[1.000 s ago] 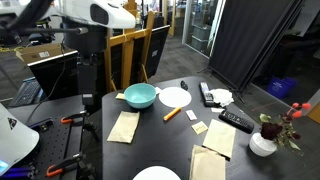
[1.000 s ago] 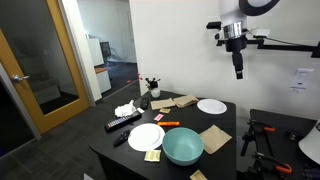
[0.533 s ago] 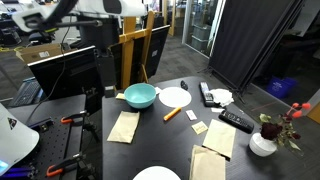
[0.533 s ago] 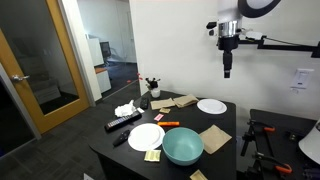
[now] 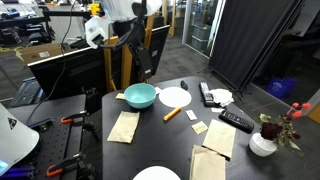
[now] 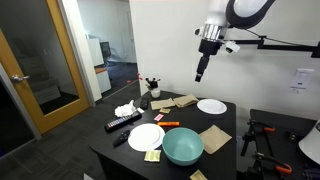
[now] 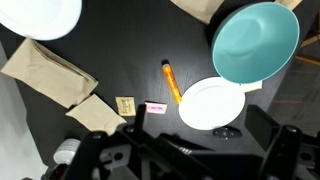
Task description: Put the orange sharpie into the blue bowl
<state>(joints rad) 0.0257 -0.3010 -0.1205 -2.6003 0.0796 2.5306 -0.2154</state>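
Note:
The orange sharpie lies flat on the black table between the blue bowl and a white plate. Both also show in the other exterior view, the sharpie just behind the bowl. In the wrist view the sharpie lies left of a white plate, and the bowl is at the upper right. My gripper hangs high above the table, tilted, open and empty. Its dark fingers frame the bottom of the wrist view.
Two black remotes and a flower vase stand on one side of the table. Brown napkins, small packets and another white plate lie around. An easel and monitor stand beside the table.
The arm has swung from beside the table to over it and has tilted. The gripper stays high. Nothing on the table has moved.

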